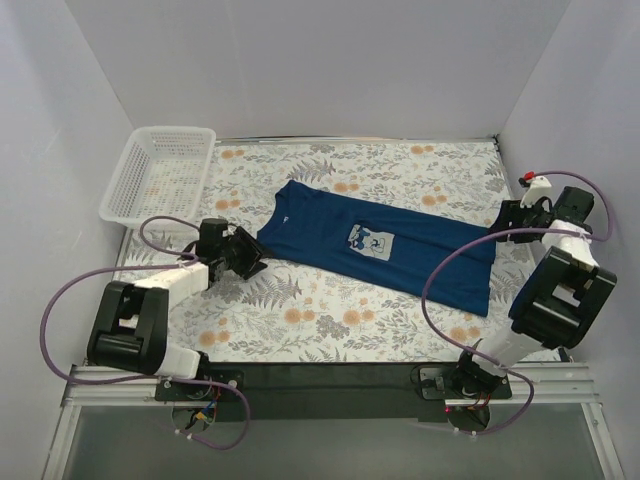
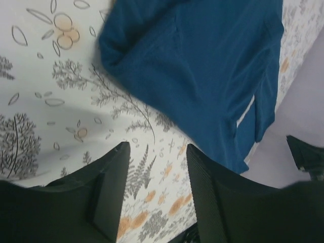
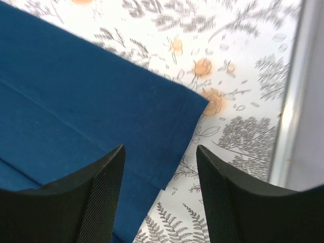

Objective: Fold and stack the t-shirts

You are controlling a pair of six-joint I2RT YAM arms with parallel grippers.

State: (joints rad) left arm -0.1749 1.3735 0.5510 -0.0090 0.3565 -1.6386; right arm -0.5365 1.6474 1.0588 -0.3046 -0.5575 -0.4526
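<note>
A dark blue t-shirt (image 1: 385, 250) with a small white print lies spread, partly folded lengthwise, across the middle of the floral table. My left gripper (image 1: 253, 255) is open and empty just left of the shirt's collar end; the left wrist view shows the shirt (image 2: 202, 76) beyond my open left gripper (image 2: 158, 152). My right gripper (image 1: 497, 222) is open and empty at the shirt's right hem end. In the right wrist view my gripper (image 3: 160, 154) hovers over a corner of the shirt (image 3: 91, 116).
A white plastic basket (image 1: 160, 175) stands at the back left corner of the table. White walls enclose the table on the left, back and right. The floral cloth (image 1: 300, 320) lies bare in front of the shirt.
</note>
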